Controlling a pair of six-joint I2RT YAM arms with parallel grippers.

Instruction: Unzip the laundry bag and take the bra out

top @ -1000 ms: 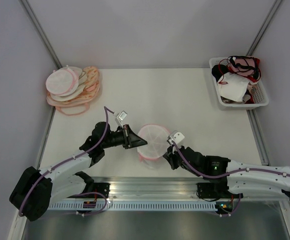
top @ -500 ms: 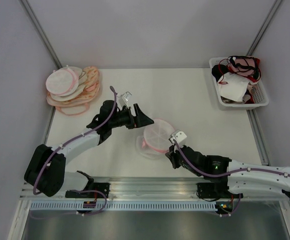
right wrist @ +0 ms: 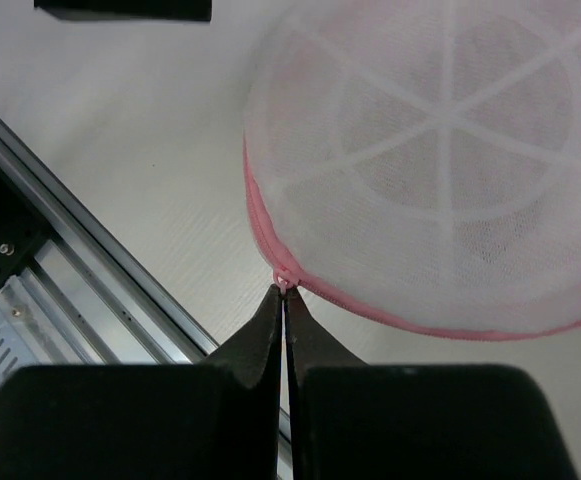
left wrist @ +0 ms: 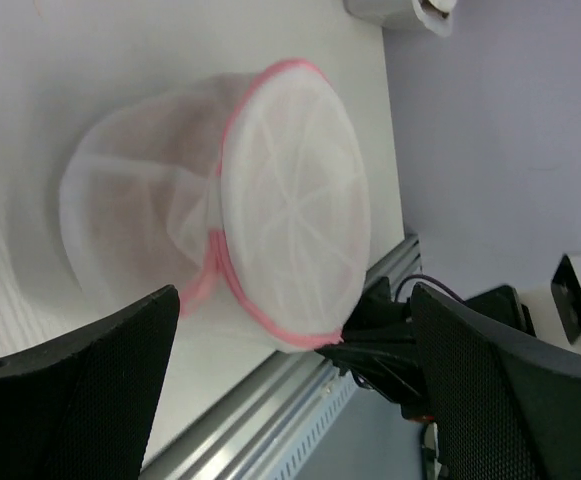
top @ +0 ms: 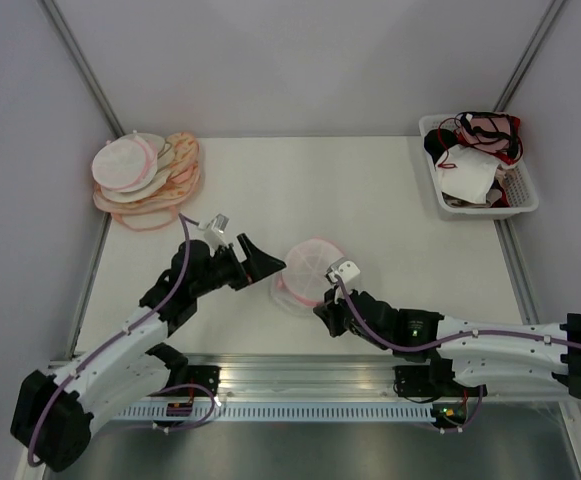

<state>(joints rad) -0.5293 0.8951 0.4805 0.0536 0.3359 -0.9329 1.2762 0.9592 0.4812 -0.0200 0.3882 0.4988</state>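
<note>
While your right gripper [right wrist: 284, 300] pinches the zip pull [right wrist: 284, 280] of the laundry bag [top: 308, 270], lying mid counter [top: 370, 200], your left gripper [top: 258, 262] hangs spread beside it. Unzipping seems the step; next, draw the pull along the pink rim [right wrist: 260, 225]. No bra is visible in the bag.

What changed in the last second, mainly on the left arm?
The left gripper came off the laundry bag's left edge, swung out toward the far side, then drew back. It now sits open beside the bag. The right gripper edged left, staying shut on the zip pull. The pouch pile and basket did not move.
</note>
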